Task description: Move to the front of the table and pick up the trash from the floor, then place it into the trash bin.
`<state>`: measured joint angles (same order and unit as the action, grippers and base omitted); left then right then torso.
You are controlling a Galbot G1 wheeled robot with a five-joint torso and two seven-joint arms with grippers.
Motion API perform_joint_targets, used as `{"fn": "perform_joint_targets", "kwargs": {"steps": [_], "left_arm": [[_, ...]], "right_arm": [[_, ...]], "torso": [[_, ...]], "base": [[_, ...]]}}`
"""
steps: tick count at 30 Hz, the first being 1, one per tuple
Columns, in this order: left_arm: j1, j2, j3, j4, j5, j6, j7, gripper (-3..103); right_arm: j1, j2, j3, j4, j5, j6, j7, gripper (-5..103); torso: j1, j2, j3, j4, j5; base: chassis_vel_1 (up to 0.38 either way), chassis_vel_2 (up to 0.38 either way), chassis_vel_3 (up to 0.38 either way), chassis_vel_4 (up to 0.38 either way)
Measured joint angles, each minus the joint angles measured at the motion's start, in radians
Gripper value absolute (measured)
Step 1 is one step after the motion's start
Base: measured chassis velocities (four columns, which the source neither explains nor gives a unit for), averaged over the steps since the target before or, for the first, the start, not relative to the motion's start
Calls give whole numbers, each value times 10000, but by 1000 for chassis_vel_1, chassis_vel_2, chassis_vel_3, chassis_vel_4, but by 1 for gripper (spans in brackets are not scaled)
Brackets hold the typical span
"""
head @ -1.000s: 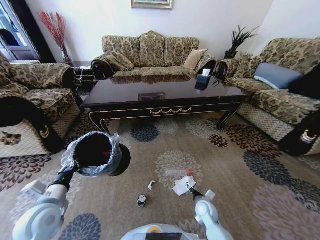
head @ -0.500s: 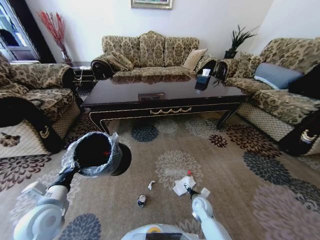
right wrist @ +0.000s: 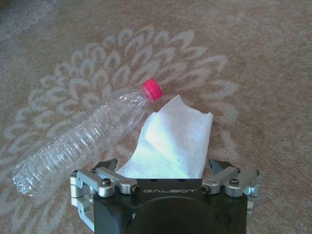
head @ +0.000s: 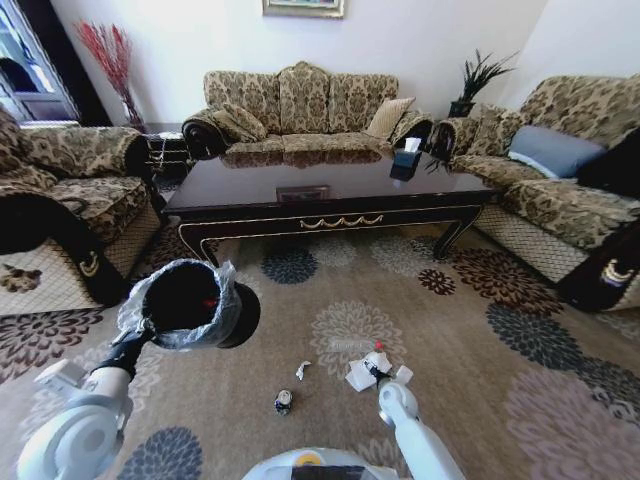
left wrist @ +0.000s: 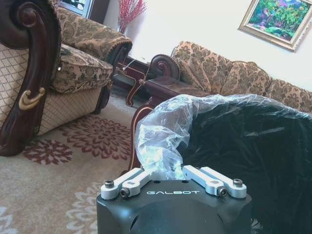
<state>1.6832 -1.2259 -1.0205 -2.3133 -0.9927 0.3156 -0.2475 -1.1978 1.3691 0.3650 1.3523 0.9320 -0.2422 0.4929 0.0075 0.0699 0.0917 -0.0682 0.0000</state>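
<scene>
The trash lies on the patterned floor (head: 480, 340) in front of the dark table (head: 340, 222): a white wrapper (head: 358, 378), a tiny white scrap (head: 302, 370), a small dark can (head: 284, 401). In the right wrist view the wrapper (right wrist: 170, 141) is a flat white sheet beside a clear bottle (right wrist: 83, 141) with a pink cap. My right gripper (head: 373, 369) hangs open just over the wrapper, its jaws (right wrist: 164, 164) on either side of the sheet. My left gripper (head: 140, 335) is shut on the rim of the bag-lined black trash bin (head: 185, 303), held off the floor at the left.
Patterned sofas ring the table: one behind it (head: 300, 105), one at the left (head: 70, 190), one at the right (head: 570, 170). A tissue box (head: 405, 160) stands on the table. Open carpet lies to the right of the trash.
My right gripper has moved forward and a little left, down onto the white wrapper. The left arm has kept the bin nearly in place.
</scene>
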Motion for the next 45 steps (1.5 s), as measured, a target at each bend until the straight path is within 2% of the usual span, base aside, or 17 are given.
{"fn": "perform_joint_targets", "kwargs": {"steps": [14,16,18,21,24,25,27,29,32,36,38,40,42,45], "left_arm": [[-85,-98,-189,-306,-336,31,-31,3],[-97,-136,-190,-306,-336,32,-58,3],[-99,-154,-184,-306,-333,33,-70,3],[-119,-197,-155,-306,-324,32,-79,3],[-153,-204,-128,-296,-321,33,-79,3],[-183,-209,-99,-272,-313,33,-80,3],[-211,-214,-60,-240,-303,32,-86,3],[-241,-223,5,-197,-275,28,-96,3],[-265,-227,67,-155,-244,23,-99,3],[-369,-264,380,61,-174,-31,-172,3],[-414,-299,595,245,-169,-49,-279,3],[-429,-313,680,312,-150,-50,-282,3],[-461,-351,933,502,-50,-71,-285,3],[-468,-360,1056,595,29,-106,-273,3]], "right_arm": [[451,29,-184,-858,-225,49,-78,101],[520,32,-197,-1064,-277,44,-77,91],[552,35,-200,-1136,-299,42,-74,91],[597,35,-202,-1258,-386,43,-67,75],[604,35,-207,-1301,-464,66,-67,70],[605,36,-216,-1329,-518,104,-74,59],[613,36,-224,-1359,-579,139,-85,59],[630,39,-228,-1392,-639,174,-94,48],[642,45,-229,-1392,-658,181,-105,42],[401,23,-236,-850,-687,304,-154,21],[95,-82,-142,-271,-695,445,-173,10],[-50,-125,-106,-40,-697,505,-184,10],[-573,-290,24,715,-683,652,-233,2],[-831,-374,91,1116,-674,703,-250,1]], "torso": [[0,0,0,-1,1],[0,0,-1,0,0],[0,1,0,0,-3],[0,1,-2,-4,-7],[0,1,-2,-6,-8],[0,1,-2,-7,-8],[0,1,-2,-7,-7],[0,1,-1,-7,-6],[0,1,-1,0,-2],[0,-1,0,11,16],[0,0,0,7,3],[0,0,-1,4,4],[0,0,0,-3,4],[0,0,0,-1,2]], "base": [[0,0,0,0],[0,0,0,0],[0,0,0,0],[0,0,0,0],[0,0,0,0],[0,0,0,0],[0,0,0,0],[0,0,0,0],[0,0,0,0],[0,0,0,0],[0,0,0,0],[0,0,0,0],[0,0,0,0],[0,0,0,0]]}}
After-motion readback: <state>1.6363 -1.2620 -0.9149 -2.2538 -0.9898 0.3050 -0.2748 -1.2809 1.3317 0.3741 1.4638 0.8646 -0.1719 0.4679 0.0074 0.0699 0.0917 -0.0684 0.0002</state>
